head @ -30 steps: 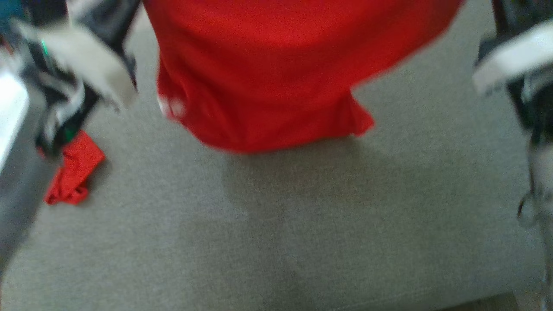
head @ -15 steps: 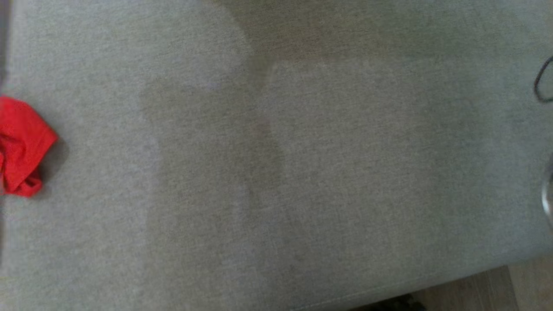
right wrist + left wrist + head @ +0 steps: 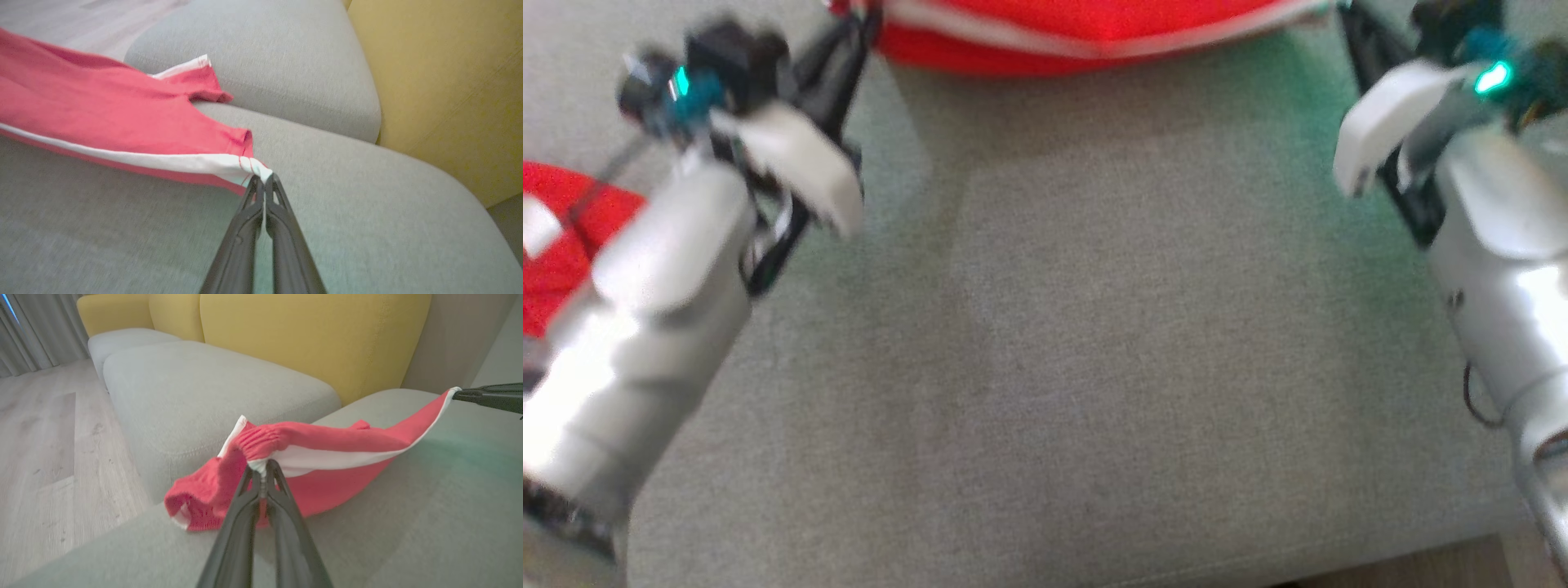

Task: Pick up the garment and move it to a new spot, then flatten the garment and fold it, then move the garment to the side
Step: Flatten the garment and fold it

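Over the grey seat cushion (image 3: pixel 1094 327), the left gripper (image 3: pixel 263 467) and right gripper (image 3: pixel 263 179) are each clamped tight on a white-trimmed end of the red garment (image 3: pixel 327 441), which stretches between them.

No legible text, no labels, no brand marks, no numbers or signs, head view blurred

Grey sofa seat cushions (image 3: pixel 212 384) lay side by side below yellow back cushions (image 3: pixel 310 339), with pale wood floor (image 3: pixel 45 437) and grey curtains (image 3: pixel 36 339) beyond.
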### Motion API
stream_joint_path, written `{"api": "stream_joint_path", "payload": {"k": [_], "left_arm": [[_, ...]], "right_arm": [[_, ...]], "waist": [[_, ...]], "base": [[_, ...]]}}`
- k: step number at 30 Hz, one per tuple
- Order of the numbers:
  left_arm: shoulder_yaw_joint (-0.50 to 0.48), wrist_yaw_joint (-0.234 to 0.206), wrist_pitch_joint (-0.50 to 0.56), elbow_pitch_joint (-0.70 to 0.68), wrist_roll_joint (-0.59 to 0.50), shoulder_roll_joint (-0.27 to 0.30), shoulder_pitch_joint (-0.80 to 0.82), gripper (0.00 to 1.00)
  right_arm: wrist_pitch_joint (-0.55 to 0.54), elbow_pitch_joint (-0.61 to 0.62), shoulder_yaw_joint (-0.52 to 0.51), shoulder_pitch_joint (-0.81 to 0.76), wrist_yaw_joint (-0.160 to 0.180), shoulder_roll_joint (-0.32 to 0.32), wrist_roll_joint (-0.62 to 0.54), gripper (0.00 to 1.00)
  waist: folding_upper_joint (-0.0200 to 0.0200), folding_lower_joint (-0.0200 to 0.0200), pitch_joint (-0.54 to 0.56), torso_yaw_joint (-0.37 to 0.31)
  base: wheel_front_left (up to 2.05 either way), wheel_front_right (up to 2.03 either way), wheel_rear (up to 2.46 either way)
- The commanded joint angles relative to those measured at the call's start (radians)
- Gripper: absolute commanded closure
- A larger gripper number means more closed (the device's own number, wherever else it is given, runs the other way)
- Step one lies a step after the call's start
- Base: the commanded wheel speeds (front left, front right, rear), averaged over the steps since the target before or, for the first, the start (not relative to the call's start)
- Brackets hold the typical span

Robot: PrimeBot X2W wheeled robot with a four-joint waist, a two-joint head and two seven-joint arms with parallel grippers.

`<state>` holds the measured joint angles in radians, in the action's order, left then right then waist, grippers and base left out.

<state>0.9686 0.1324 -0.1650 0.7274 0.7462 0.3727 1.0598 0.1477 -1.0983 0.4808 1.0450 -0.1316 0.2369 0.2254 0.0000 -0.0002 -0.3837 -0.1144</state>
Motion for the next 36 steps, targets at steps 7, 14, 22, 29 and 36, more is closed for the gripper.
{"api": "stream_joint_path", "payload": {"k": [7, 14, 22, 29, 36], "left_arm": [[0.126, -0.002, -0.03, -0.071, 0.047, 0.116, -0.104, 1.0], [0.172, -0.002, -0.054, -0.071, 0.076, 0.12, -0.185, 1.0], [0.213, -0.029, -0.064, -0.146, 0.104, 0.111, -0.348, 1.0], [0.239, -0.119, -0.027, -0.345, 0.125, 0.178, -0.49, 1.0], [0.245, -0.22, 0.03, -0.577, 0.124, 0.253, -0.555, 1.0]], "right_arm": [[-0.161, 0.202, 0.303, -0.144, 0.001, 0.188, 0.294, 1.0], [-0.28, 0.366, 0.47, -0.225, 0.001, 0.362, 0.498, 1.0], [-0.382, 0.562, 0.601, -0.345, 0.001, 0.559, 0.699, 1.0], [-0.449, 0.717, 0.655, -0.445, 0.001, 0.694, 0.785, 1.0], [-0.481, 0.835, 0.613, -0.507, 0.001, 0.815, 0.846, 1.0]], "waist": [[0.0, 0.0002, 0.1, 0.023], [0.0, 0.0002, 0.172, 0.031], [0.0, 0.0002, 0.296, 0.018], [0.0, 0.0002, 0.357, -0.004], [0.0, 0.0002, 0.356, 0.001]], "base": [[0.0, 0.0, 0.0], [0.0, 0.0, 0.0], [0.0, 0.0, 0.0], [0.0, 0.0, 0.0], [0.0, 0.0, 0.0]]}}
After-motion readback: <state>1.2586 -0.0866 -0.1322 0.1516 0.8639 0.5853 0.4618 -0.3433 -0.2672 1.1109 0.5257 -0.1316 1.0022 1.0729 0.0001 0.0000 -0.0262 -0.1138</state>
